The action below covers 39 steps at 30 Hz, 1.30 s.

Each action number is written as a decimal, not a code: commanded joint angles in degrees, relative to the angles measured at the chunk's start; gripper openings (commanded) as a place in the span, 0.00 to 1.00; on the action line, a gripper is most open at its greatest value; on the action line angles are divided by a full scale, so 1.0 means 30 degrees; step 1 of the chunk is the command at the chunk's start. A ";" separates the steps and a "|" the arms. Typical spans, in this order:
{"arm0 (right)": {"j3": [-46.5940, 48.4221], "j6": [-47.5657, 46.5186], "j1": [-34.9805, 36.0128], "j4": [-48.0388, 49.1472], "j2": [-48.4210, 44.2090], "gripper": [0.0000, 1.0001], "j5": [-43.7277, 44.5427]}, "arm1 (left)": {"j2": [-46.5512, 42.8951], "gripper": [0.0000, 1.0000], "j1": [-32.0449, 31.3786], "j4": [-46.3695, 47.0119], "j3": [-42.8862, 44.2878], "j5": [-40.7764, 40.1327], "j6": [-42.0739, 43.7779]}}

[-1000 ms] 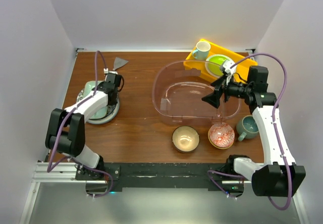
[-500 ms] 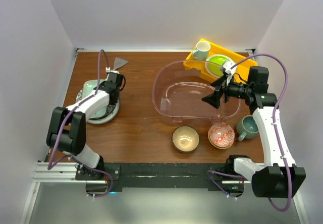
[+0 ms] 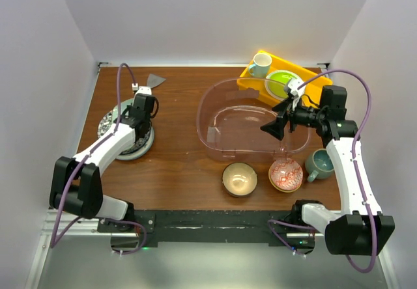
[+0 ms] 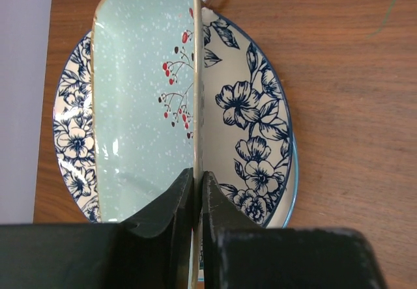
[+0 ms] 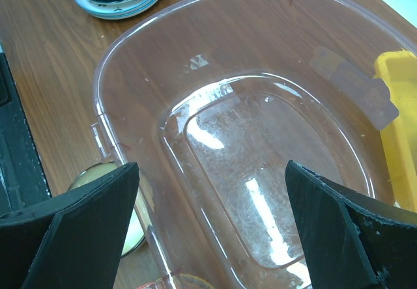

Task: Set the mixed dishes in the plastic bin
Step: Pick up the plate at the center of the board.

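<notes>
My left gripper [image 4: 197, 175] is shut on the rim of the pale plate with red fruit marks [image 4: 143, 94], which stands tilted on edge over the blue floral plate [image 4: 254, 126]. The top view shows this gripper [image 3: 140, 107] over the plate stack [image 3: 133, 147] at the left, where a dark patterned rim [image 3: 106, 125] shows. My right gripper [image 5: 210, 165] hangs wide open and holds nothing above the clear plastic bin [image 5: 130, 41]. In front of the bin [image 3: 221, 94] sit the tan bowl [image 3: 239, 178], the red-patterned bowl [image 3: 285, 174] and the grey-teal mug [image 3: 320, 164].
A yellow tray [image 3: 313, 79] behind the bin holds a lime-green plate [image 3: 281, 82] and a white mug [image 3: 260, 63]. A small grey triangular piece [image 3: 155, 80] lies at the far left of the table. White walls close in the table on three sides.
My left gripper has closed on the pale plate's rim and tipped it up off the stack, uncovering the dark patterned rim. The right arm has not moved.
</notes>
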 commanded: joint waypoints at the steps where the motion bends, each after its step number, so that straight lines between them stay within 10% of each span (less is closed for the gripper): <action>1: -0.0033 -0.0321 0.0028 0.0252 -0.0318 0.98 -0.0484 | -0.1652 0.00 -0.0280 0.1620 -0.0230 -0.0713 0.0419; 39: -0.0121 -0.0615 0.0028 0.0134 -0.0230 0.98 -0.0425 | -1.0002 0.00 -0.1715 0.3496 -0.2019 0.4881 0.1679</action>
